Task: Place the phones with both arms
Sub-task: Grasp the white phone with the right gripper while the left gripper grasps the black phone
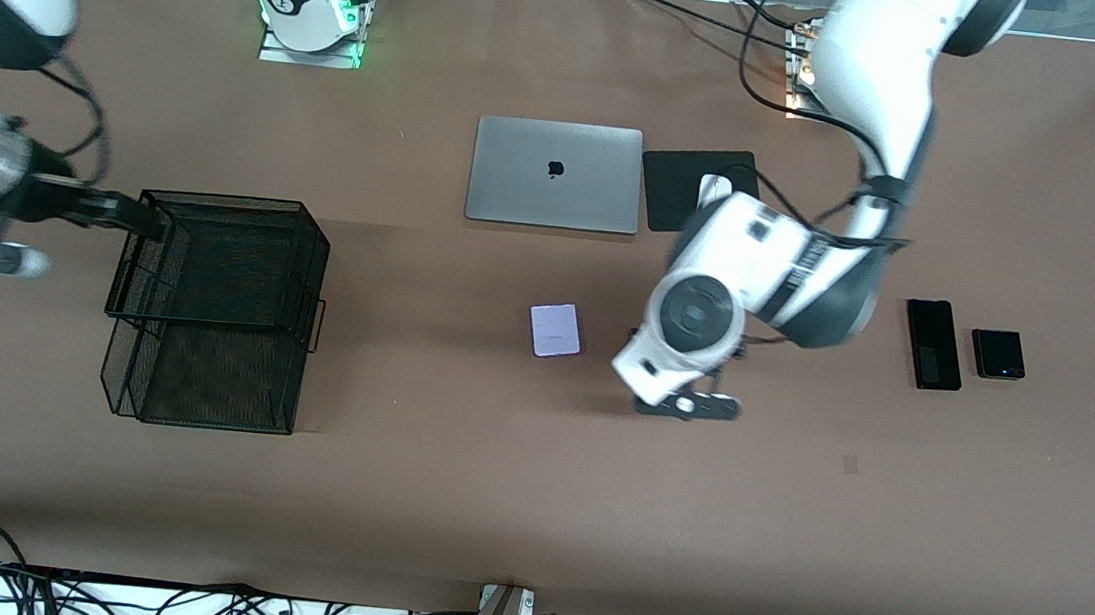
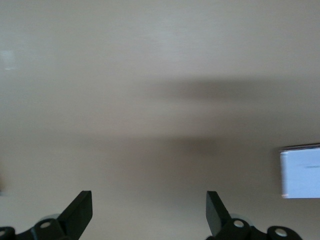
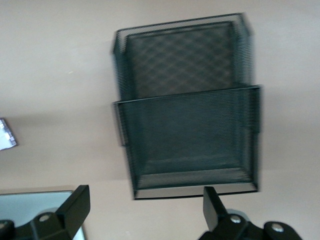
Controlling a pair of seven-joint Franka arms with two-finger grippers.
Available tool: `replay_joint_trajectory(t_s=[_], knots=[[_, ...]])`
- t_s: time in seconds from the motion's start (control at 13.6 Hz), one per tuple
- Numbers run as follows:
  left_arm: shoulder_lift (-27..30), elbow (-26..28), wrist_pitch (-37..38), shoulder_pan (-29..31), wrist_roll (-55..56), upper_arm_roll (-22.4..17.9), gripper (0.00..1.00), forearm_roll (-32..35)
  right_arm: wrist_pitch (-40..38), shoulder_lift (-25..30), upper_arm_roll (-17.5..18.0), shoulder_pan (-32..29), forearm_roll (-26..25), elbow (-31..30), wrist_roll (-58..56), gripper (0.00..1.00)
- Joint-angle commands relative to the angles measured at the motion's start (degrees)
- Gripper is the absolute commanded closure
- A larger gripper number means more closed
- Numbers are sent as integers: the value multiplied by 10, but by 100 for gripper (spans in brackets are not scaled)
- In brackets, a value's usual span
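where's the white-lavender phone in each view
Front view: the white-lavender phone lies flat mid-table, nearer the camera than the laptop, beside the left gripper.
Left wrist view: a pale block at the picture's edge, past the open fingers; likely this phone.
Right wrist view: cut off at the left edge; the mesh tray fills the middle.
Shared landmark: the brown table.

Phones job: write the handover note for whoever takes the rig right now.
Left gripper: open, empty, over bare table beside the lavender phone.
Right gripper: open, empty, by the mesh tray at the right arm's end.
Long black phone and small black phone lie side by side toward the left arm's end.
Done: no phone is in the tray.
Left: all three phones.
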State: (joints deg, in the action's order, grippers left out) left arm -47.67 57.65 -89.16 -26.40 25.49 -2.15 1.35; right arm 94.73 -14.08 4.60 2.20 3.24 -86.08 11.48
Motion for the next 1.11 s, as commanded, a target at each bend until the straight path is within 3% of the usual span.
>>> replay_joint_trajectory(t_s=[0.0, 0.22, 0.52, 0.59, 0.81, 1.03], knots=[[52, 81, 7, 54, -102, 0, 0, 26, 52, -31, 0, 74, -6, 2, 39, 0], [87, 146, -1, 137, -229, 1, 0, 84, 158, -100, 0, 152, -3, 15, 92, 0], [96, 159, -26, 234, -310, 1, 0, 96, 229, -232, 0, 241, -3, 117, 154, 0], [110, 187, -58, 254, -320, 2, 0, 96, 242, -261, -1, 263, -5, 141, 158, 0], [181, 339, -212, 327, -369, 7, 0, 88, 332, -316, -2, 314, -6, 152, 193, 0], [209, 418, -287, 367, -381, 7, 0, 84, 384, -350, -8, 353, -23, 152, 231, 0]])
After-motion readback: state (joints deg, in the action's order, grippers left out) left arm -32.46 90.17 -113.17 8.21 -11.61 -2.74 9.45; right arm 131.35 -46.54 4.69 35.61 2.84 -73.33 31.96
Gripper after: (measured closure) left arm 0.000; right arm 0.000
